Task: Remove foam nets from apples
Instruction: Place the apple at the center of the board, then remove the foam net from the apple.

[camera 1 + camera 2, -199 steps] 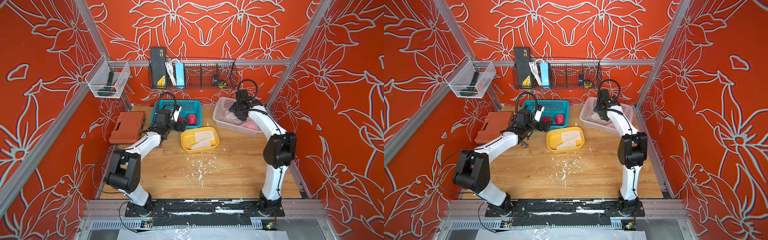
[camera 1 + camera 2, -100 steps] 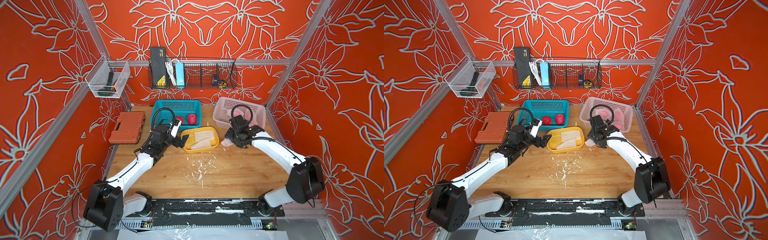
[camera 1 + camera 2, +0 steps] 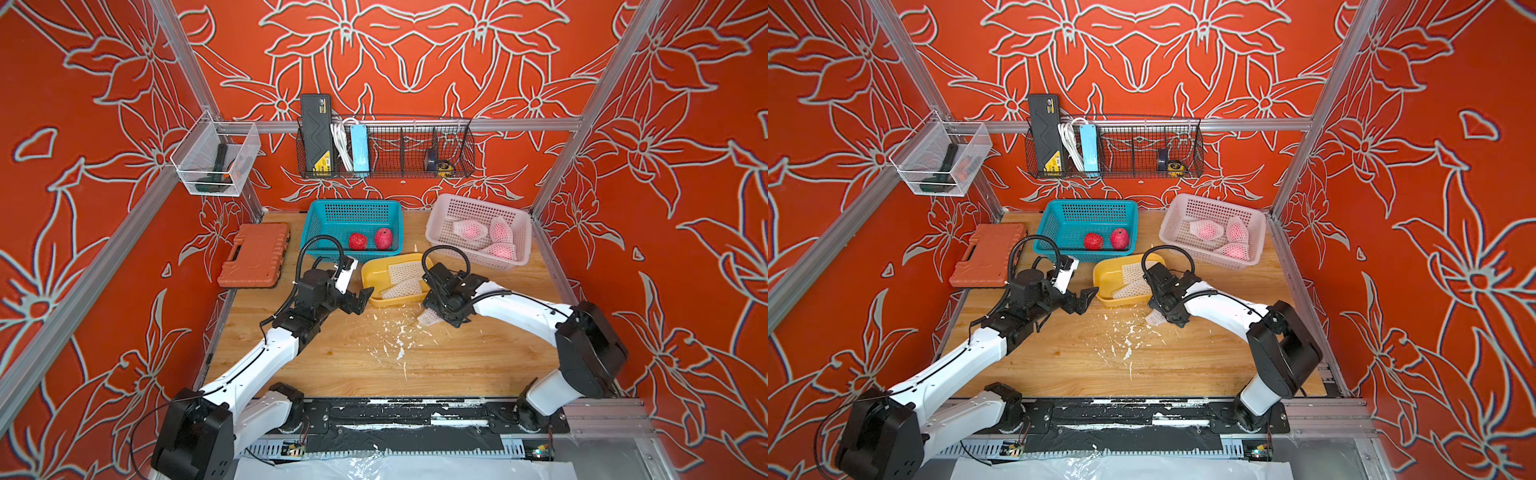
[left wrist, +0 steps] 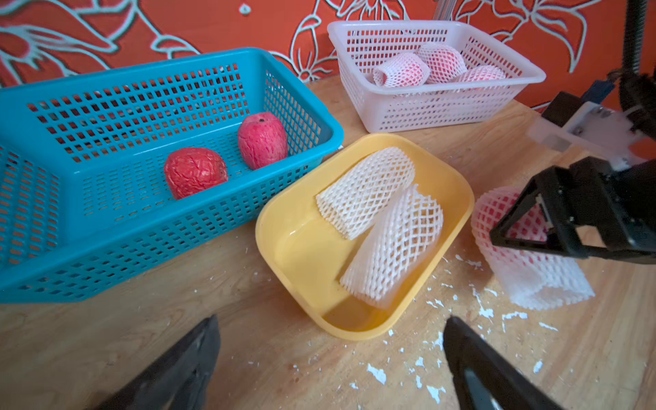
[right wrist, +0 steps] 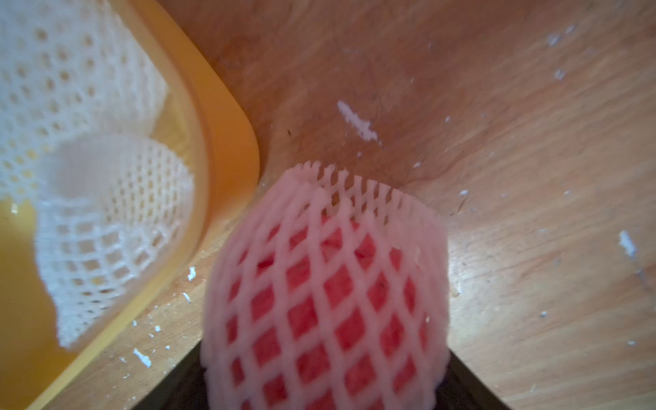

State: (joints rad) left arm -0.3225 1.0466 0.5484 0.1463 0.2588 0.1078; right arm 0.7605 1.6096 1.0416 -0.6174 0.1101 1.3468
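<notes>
Foam net (image 4: 543, 284) still on apple (image 4: 504, 216), clamped in right gripper (image 5: 319, 387) near table (image 3: 457, 365) middle, just beside yellow tray (image 4: 269, 227). Loose end faces left gripper (image 4: 333, 365), jaws wide apart, empty, prob so it can grab + pull.

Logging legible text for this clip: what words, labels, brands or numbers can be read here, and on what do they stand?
Nothing here can be quoted; no text is legible.
Black case in the wire rack: the yellow label carries print, too small to read.
Tape measure in the same rack: yellow face, any marking too small to read.
Nothing else shows lettering.
</notes>
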